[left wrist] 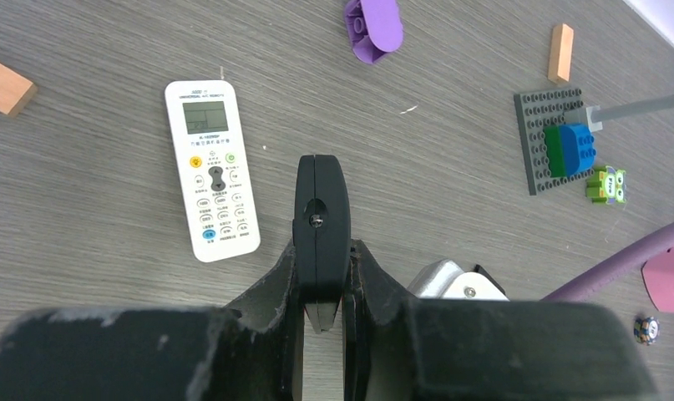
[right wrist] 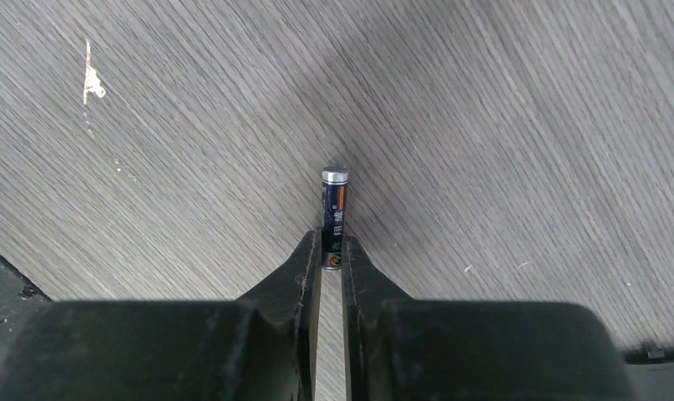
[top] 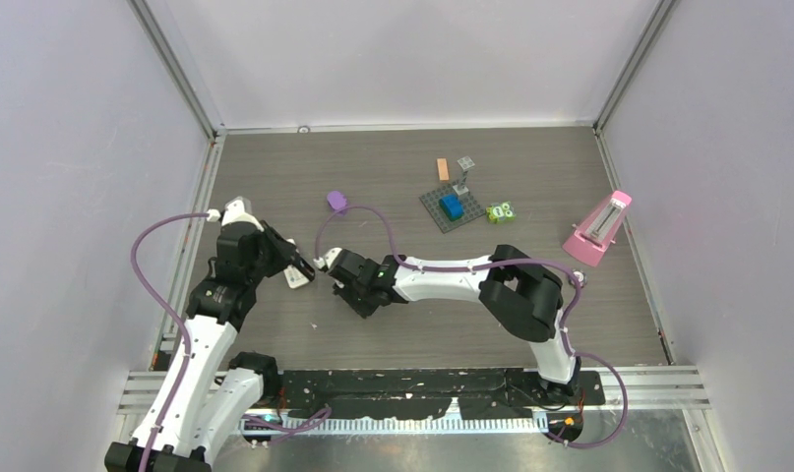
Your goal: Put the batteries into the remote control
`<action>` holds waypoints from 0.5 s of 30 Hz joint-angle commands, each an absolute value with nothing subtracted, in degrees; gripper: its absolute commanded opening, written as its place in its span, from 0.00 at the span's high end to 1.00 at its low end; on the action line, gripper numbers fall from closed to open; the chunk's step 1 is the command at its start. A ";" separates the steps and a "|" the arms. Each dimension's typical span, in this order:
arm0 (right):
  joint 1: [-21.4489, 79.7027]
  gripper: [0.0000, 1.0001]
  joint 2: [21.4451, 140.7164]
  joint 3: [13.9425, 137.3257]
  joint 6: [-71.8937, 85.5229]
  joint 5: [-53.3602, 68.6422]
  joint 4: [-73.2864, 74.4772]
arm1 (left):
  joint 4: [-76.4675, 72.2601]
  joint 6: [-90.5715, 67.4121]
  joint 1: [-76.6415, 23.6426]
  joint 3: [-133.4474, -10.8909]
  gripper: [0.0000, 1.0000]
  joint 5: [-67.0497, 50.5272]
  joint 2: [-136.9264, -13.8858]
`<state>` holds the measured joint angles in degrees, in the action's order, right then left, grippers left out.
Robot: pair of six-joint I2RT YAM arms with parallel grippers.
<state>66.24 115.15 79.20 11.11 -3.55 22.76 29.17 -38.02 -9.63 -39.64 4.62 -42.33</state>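
Note:
A white remote control [left wrist: 212, 167] lies face up on the table, ahead and to the left of my left gripper [left wrist: 321, 242]. That gripper [top: 300, 264] is shut on a flat black casing [left wrist: 321, 209] with a seam and a screw, seen edge-on. My right gripper [right wrist: 332, 255] is shut on the near end of a dark battery [right wrist: 334, 209]. The battery's silvery cap points away over the bare wood. In the top view the right gripper [top: 357, 301] is low over the table, just right of the left one.
A purple piece [top: 336, 202] lies behind the grippers. Farther right are a grey baseplate [top: 442, 221] with blue and green bricks, a green toy [top: 501, 211], an orange block [top: 443, 169] and a pink wedge-shaped thing [top: 597, 228]. A wooden block [left wrist: 3, 83] lies left of the remote.

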 commanded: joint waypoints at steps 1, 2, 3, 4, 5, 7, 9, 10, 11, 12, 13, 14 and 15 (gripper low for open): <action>65.41 0.89 109.89 78.40 13.13 -4.85 21.97 | 25.17 -36.91 -9.37 -40.53 1.00 0.65 -42.34; 65.23 0.89 108.05 77.96 13.65 -4.97 21.93 | 24.15 -36.87 -9.32 -40.26 1.00 -1.80 -42.63; 64.71 0.89 106.98 77.08 13.90 -5.18 21.96 | 23.22 -36.90 -9.32 -40.11 1.00 -4.41 -43.16; 64.48 0.89 104.55 76.09 14.35 -5.18 21.97 | 22.22 -36.96 -9.32 -40.07 1.00 -7.70 -43.93; 63.84 0.89 103.38 75.49 14.65 -5.18 22.02 | 21.57 -37.14 -9.32 -40.35 1.00 -10.75 -44.90; 62.96 0.89 99.18 74.00 15.96 -5.50 23.03 | 19.62 -37.89 -9.32 -41.02 1.00 -18.01 -47.65; 62.21 0.89 95.03 72.94 16.42 -6.52 24.74 | 14.38 -40.09 -9.33 -40.39 1.00 -26.85 -50.00; 61.65 0.89 92.53 72.68 16.61 -6.82 25.38 | 10.14 -42.11 -9.32 -39.37 1.00 -30.95 -50.90; 61.32 0.89 90.26 72.68 16.72 -6.97 26.91 | 5.31 -44.74 -9.32 -38.09 1.00 -35.04 -51.91; 60.86 0.89 89.16 72.95 16.80 -7.21 28.70 | -0.30 -47.76 -9.36 -36.20 1.00 -38.34 -52.86; 60.62 0.89 87.40 73.34 16.97 -7.30 29.82 | -6.55 -51.48 -9.39 -34.36 1.00 -41.83 -53.84; 60.33 0.89 86.54 74.32 17.05 -7.58 31.93 | -13.85 -55.64 -9.45 -32.54 1.00 -44.63 -55.30; 60.18 0.89 85.09 74.95 17.23 -7.70 33.10 | -21.08 -60.69 -9.41 -30.61 1.00 -46.64 -56.37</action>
<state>60.86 90.91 72.60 15.62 -5.54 27.22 7.92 -45.32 -9.63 -35.77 -29.10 -53.41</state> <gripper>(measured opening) 0.161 0.160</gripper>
